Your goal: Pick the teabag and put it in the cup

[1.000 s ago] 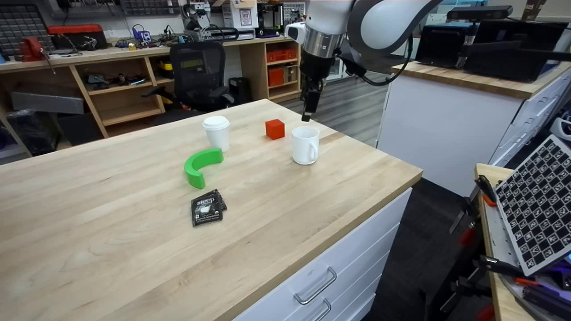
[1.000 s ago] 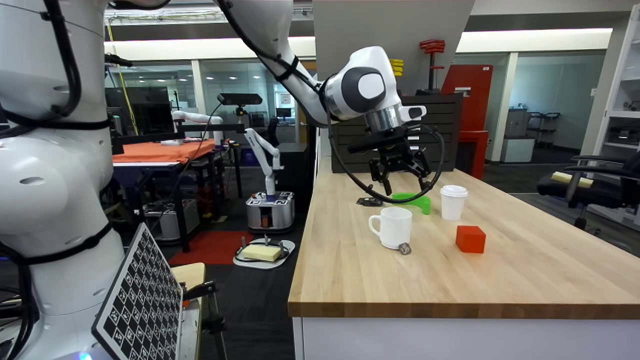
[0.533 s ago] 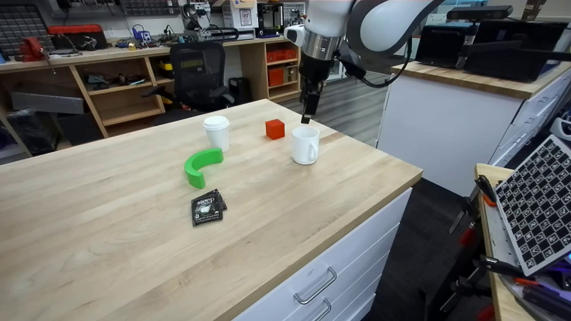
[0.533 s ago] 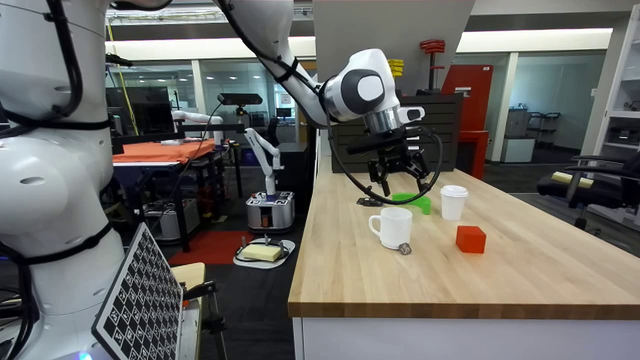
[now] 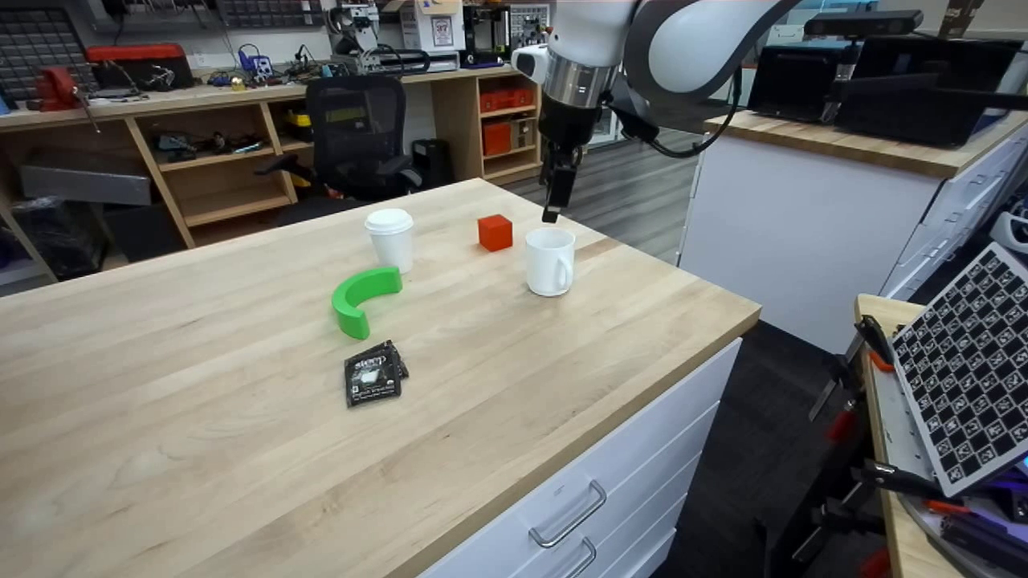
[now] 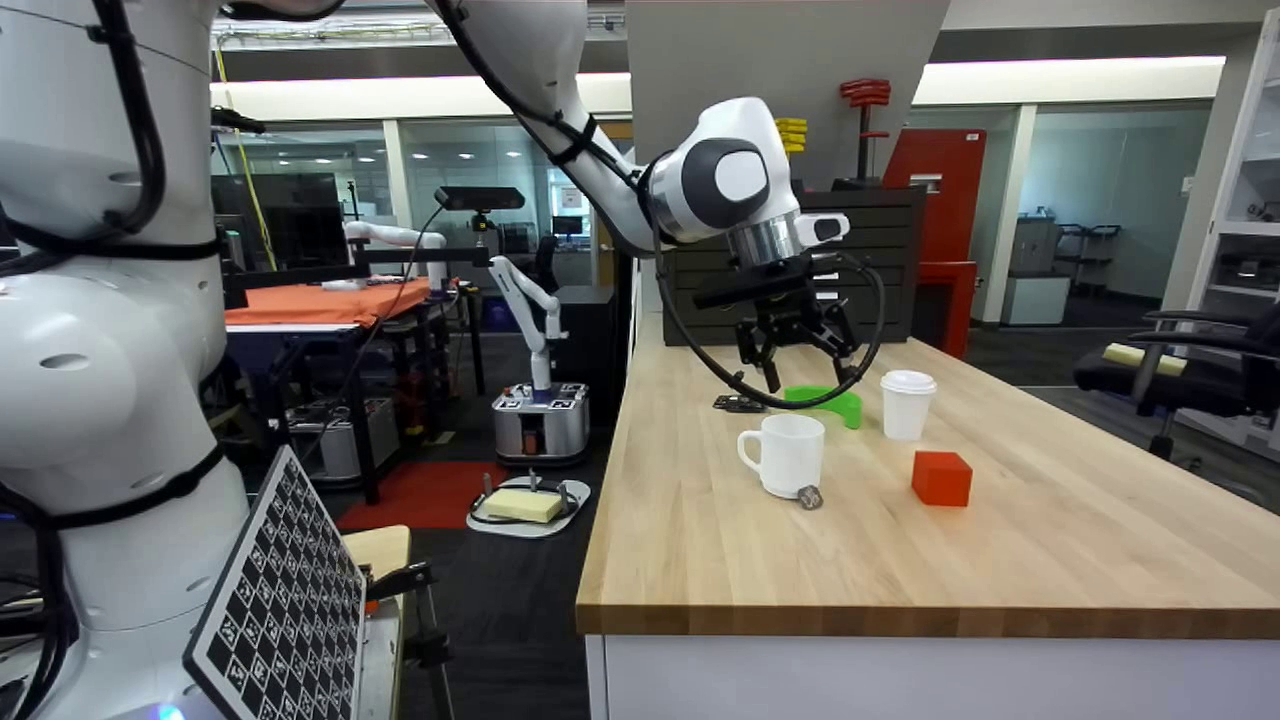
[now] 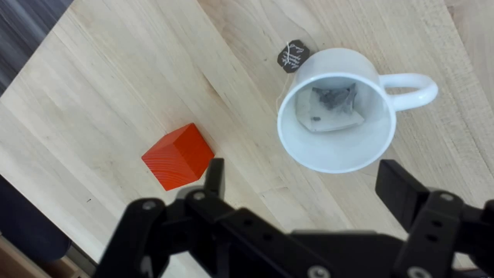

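The cup is a squat white mug (image 5: pixel 549 265) with a side handle, upright on the table; it also shows in an exterior view (image 6: pixel 792 455) and the wrist view (image 7: pixel 336 152). The teabag (image 7: pixel 328 112), a pale pouch with dark leaves, lies inside the mug in the wrist view. Its string runs over the rim to a small dark grey tag (image 7: pixel 293 56) on the table beside the mug; the tag also shows in an exterior view (image 6: pixel 810 497). My gripper (image 7: pixel 301 166) is open and empty, raised above the table near the mug; it shows in both exterior views (image 5: pixel 551 215) (image 6: pixel 810 378).
A red block (image 5: pixel 495 233) stands near the mug, by a gripper finger in the wrist view (image 7: pixel 179 156). A lidded white paper cup (image 5: pixel 392 241), a green arc (image 5: pixel 353 303) and black packets (image 5: pixel 373 377) are on the table (image 5: pixel 241 449). A cable (image 6: pixel 880 330) loops around the gripper.
The gripper and wrist have shifted very slightly between one second and half a second ago, then stay still. The mug, tag and other objects have not moved.
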`<act>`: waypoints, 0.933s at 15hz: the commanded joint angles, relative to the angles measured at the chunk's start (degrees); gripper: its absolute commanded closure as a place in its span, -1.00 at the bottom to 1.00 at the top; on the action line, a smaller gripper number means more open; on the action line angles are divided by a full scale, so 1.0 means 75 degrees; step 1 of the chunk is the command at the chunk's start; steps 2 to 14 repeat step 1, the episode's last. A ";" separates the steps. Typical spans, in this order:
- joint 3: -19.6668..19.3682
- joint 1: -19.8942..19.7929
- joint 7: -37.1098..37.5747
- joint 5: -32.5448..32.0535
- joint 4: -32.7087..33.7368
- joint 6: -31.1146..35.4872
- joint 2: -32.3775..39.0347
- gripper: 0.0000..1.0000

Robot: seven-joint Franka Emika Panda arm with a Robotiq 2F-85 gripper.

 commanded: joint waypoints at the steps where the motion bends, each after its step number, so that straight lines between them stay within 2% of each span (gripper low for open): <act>1: 0.0116 -0.0112 0.0009 -0.0022 0.0012 -0.0024 -0.0003 -1.00; 14: 0.0116 -0.0112 0.0009 -0.0022 0.0012 -0.0024 -0.0003 -1.00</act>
